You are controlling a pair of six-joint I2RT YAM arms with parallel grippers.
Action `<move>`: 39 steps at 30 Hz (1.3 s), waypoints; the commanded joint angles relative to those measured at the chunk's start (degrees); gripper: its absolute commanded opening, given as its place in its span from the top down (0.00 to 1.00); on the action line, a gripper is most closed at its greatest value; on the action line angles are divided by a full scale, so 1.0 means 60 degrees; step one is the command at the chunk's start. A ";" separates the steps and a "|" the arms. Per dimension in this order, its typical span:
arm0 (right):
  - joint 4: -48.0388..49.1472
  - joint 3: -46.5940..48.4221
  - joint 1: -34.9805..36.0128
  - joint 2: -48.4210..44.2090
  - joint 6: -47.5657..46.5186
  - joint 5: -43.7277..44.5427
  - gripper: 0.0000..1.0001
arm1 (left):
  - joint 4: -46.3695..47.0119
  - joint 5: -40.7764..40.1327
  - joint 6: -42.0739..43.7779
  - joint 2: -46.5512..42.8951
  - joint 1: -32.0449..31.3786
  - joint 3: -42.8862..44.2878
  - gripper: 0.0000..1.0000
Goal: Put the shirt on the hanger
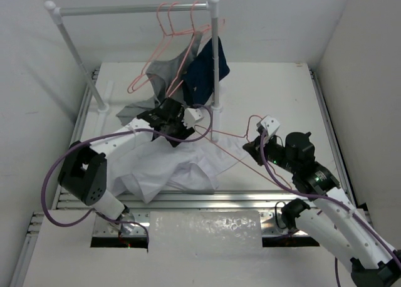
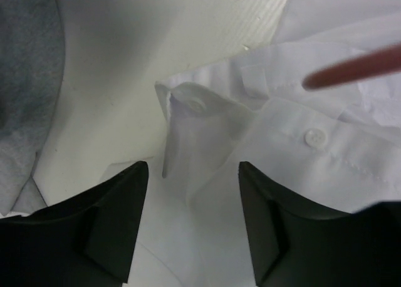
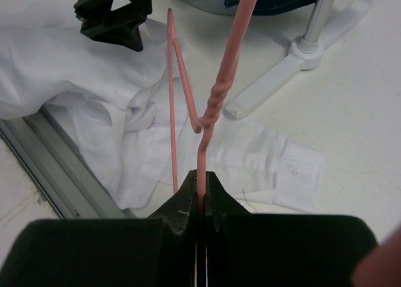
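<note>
Hanger point(image 3: 216, 99) neck in tight right jaws, long axis toward shirt point(image 1: 169, 165).

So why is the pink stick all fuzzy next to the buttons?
Left wrist view: the hanger is out of focus, likely near the lens; the shirt is sharp. Right wrist view: that wire is crisp in the right gripper.

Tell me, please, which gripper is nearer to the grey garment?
Left. The left gripper hangs open over the shirt, with the grey garment just beside it; the right gripper is farther off across the shirt, shut on the hanger.
</note>
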 commanded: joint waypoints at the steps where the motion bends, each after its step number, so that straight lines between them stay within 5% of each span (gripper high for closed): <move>1: 0.0393 0.0194 0.0017 0.0037 0.0020 -0.0232 1.00 | 0.1494 -0.0220 0.0210 -0.0403 -0.0017 -0.0307 0.46; 9: 0.0320 0.0238 0.0017 -0.0051 -0.0023 -0.0160 1.00 | 0.2097 -0.0190 0.0694 -0.0169 -0.0017 -0.1040 0.62; 10: 0.0349 0.0238 0.0017 -0.0080 -0.0038 -0.0160 1.00 | 0.2155 -0.0220 0.0679 -0.0154 -0.0017 -0.1055 0.70; 11: 0.0378 0.0238 0.0017 -0.0066 -0.0038 -0.0203 1.00 | 0.2301 -0.0510 0.0665 -0.0168 -0.0017 -0.1098 0.94; 12: 0.0393 0.0224 0.0017 -0.0022 -0.0023 -0.0204 1.00 | 0.2346 -0.0629 0.0621 -0.0270 -0.0003 -0.1084 1.00; 19: 0.0336 0.0062 0.0017 0.1382 0.0430 0.0675 1.00 | 0.1804 -0.0616 0.0620 -0.1309 -0.0017 -0.0630 1.00; 25: 0.0934 0.0018 0.0017 0.2220 0.0811 -0.0258 1.00 | 0.0678 0.0701 0.1044 -0.2775 -0.0076 -0.0250 1.00; 32: 0.1609 -0.0260 0.0016 0.1314 0.1104 -0.2004 1.00 | 0.0353 0.1830 0.2347 -0.4122 -0.0091 -0.0483 1.00; 39: 0.0363 0.0165 0.0017 0.0360 0.0987 -0.1579 1.00 | -0.0363 0.1903 0.2671 -0.4518 -0.0091 0.0307 1.00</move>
